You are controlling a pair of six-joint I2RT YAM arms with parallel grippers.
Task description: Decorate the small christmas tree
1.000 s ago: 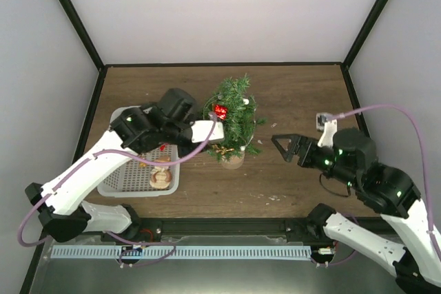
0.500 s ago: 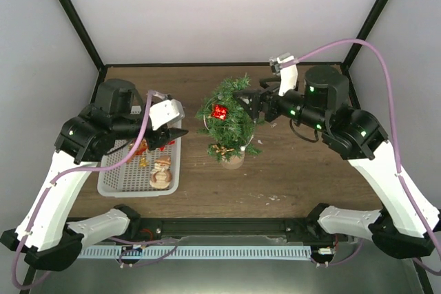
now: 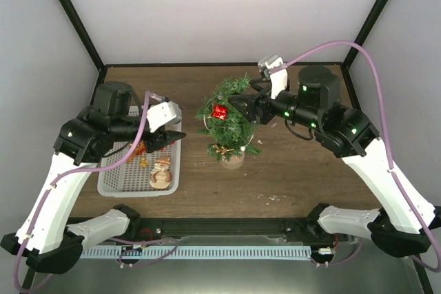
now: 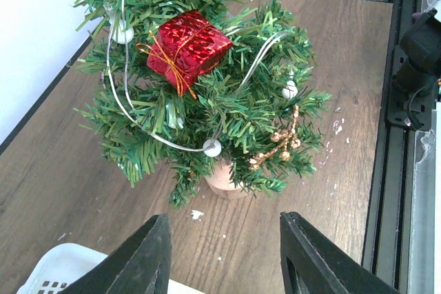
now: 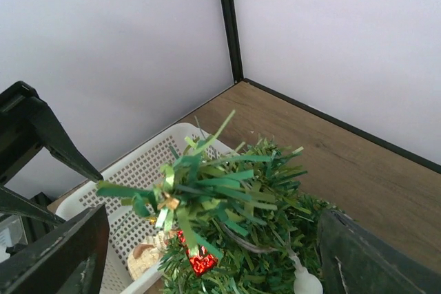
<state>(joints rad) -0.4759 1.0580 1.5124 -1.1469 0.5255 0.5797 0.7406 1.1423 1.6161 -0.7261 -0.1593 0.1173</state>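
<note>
The small christmas tree (image 3: 231, 118) is standing on the counter (image 3: 296, 170) wearing a red gift box (image 3: 220, 110) and bead garland (image 4: 158, 139); the right end effector (image 5: 213, 215) is straddling its tip, released; the left end effector (image 4: 224, 218) is hovering released and empty at the edge of the basket (image 3: 114, 184), where a snowman (image 3: 161, 170) and seemingly more ornaments are waiting.

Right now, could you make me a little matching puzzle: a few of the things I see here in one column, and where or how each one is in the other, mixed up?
Things:
A. red gift ornament
B. snowman figure
C. gold berry sprig
D. left gripper

Place or state:
1. open, holding nothing
2. low on the small christmas tree
3. high in that tree's branches
4. lying in the white basket

Pairs: A-3, B-4, C-2, D-1.
</note>
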